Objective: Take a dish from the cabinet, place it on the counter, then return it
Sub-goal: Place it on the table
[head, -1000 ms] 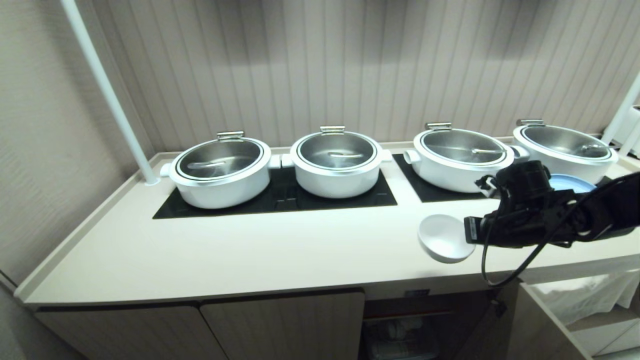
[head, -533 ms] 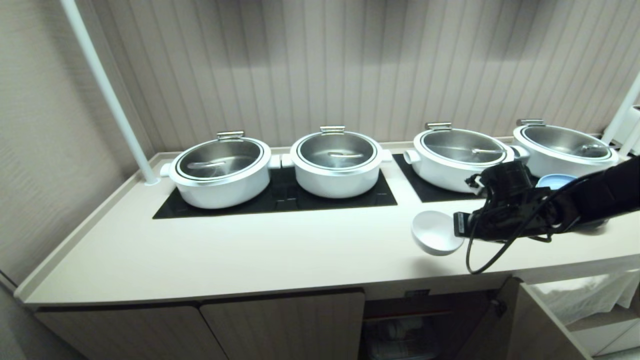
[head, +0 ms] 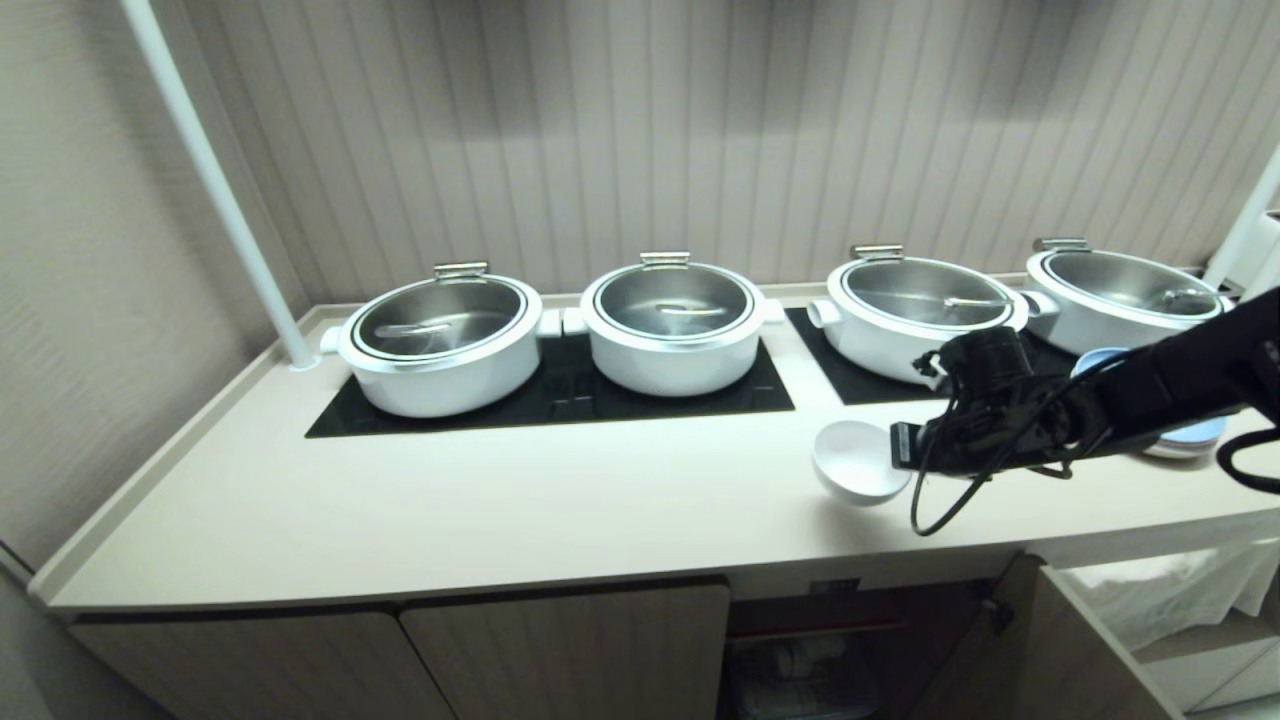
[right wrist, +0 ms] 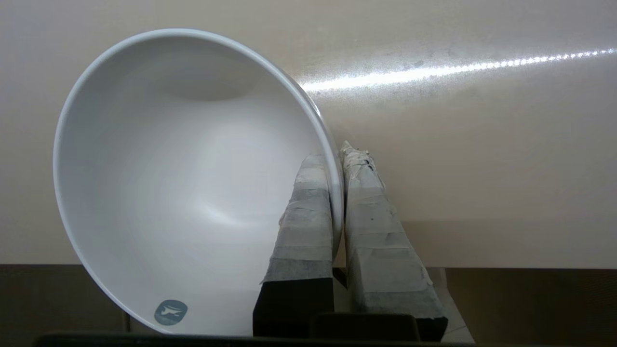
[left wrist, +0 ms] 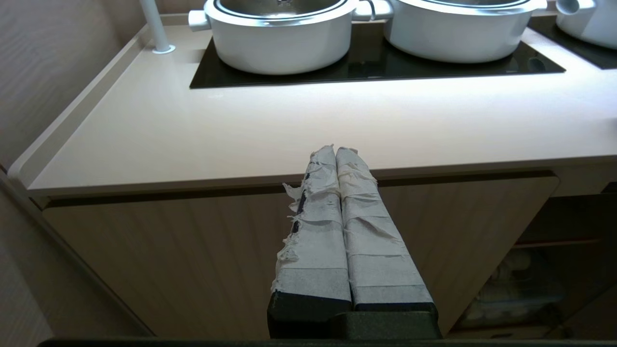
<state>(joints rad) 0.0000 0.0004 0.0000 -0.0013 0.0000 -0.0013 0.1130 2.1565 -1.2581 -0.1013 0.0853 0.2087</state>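
The right end effector (head: pixel 897 447) is clamped on the rim of the white bowl (head: pixel 853 459), one finger (right wrist: pixel 308 212) inside, one outside. The bowl hangs tilted just beyond its tip, over the tabletop (head: pixel 500 500). Lower gently and level the bowl so its base lands flat before letting go. Being round, it has no long axis; its mouth faces up, tipped toward the wrist.

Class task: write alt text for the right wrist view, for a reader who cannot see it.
The right gripper pinches the rim of a white bowl, one taped finger inside and one outside. Behind them lies the cream counter.
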